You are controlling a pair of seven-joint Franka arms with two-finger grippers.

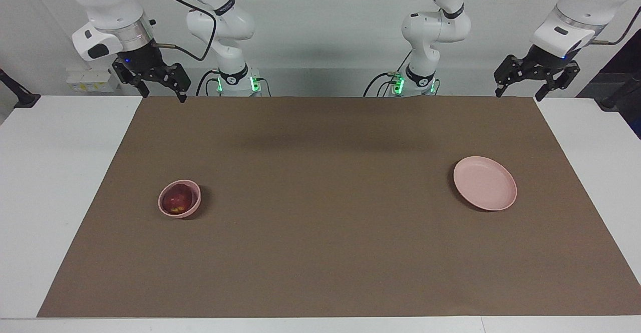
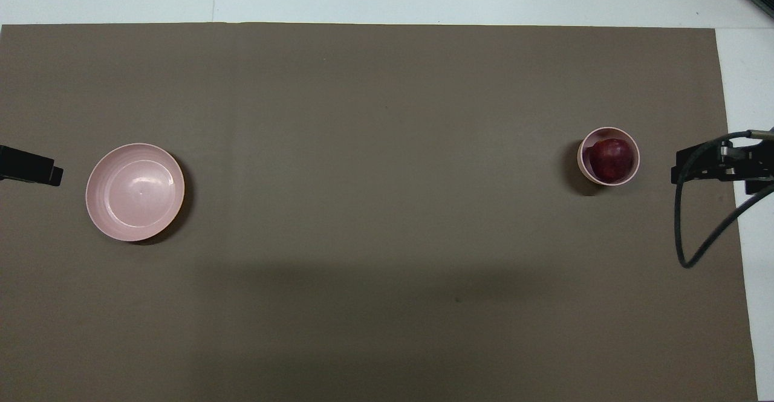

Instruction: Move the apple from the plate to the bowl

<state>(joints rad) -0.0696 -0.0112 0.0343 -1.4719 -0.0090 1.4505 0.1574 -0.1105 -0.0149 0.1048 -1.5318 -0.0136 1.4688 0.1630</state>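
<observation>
You see apple point(image 1: 177, 200) inside bowl point(image 1: 193, 209) | plate point(image 1: 503, 201) bare | right gripper point(image 1: 159, 92) nearer, probably wide | left gripper point(image 1: 518, 91) wide, waits

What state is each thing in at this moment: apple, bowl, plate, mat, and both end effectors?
apple: resting inside the bowl, not held.
bowl: upright on the mat, holding the apple.
plate: empty, flat on the mat toward the left arm's end.
brown mat: flat on the table.
right end effector: open, empty, raised over the mat's side edge.
left end effector: open, empty, raised, waiting.
</observation>
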